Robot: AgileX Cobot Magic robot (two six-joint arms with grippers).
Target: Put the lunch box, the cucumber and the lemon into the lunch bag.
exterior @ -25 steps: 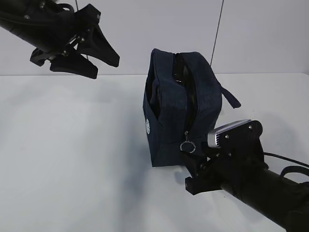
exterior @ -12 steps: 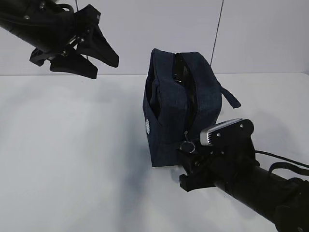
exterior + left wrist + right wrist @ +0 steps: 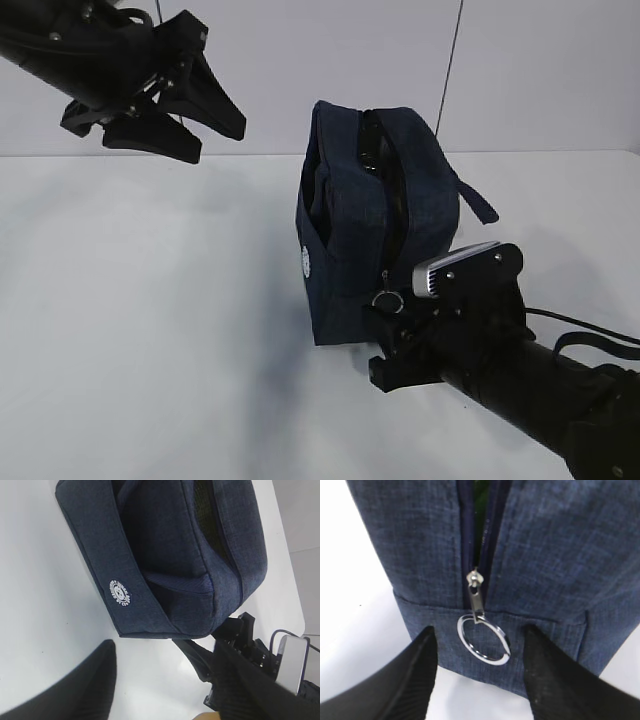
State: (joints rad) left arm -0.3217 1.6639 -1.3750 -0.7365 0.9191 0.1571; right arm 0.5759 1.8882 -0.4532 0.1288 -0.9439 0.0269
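Observation:
The navy lunch bag [image 3: 375, 215] stands upright mid-table, its zipper partly open along the top and down the near end. Its silver ring pull [image 3: 484, 640] hangs low on that end. My right gripper [image 3: 480, 632] is open, with one finger on each side of the ring, close to the fabric; from outside the right gripper [image 3: 390, 318] sits at the bag's lower near corner. A sliver of green [image 3: 480, 497] shows in the zipper gap. The lunch box, cucumber and lemon are otherwise hidden. My left gripper [image 3: 218, 142] hangs open and empty, high at the left, looking down on the lunch bag [image 3: 170, 555].
The white table [image 3: 150, 330] runs to a pale back wall. A loose bag handle [image 3: 478, 200] sticks out to the bag's right. A thin cable [image 3: 450, 70] hangs behind the bag. The right arm and its wrist camera [image 3: 292, 665] show in the left wrist view.
My right gripper has slid left and nearer to the bag's ring pull. The left arm and the bag have stayed put.

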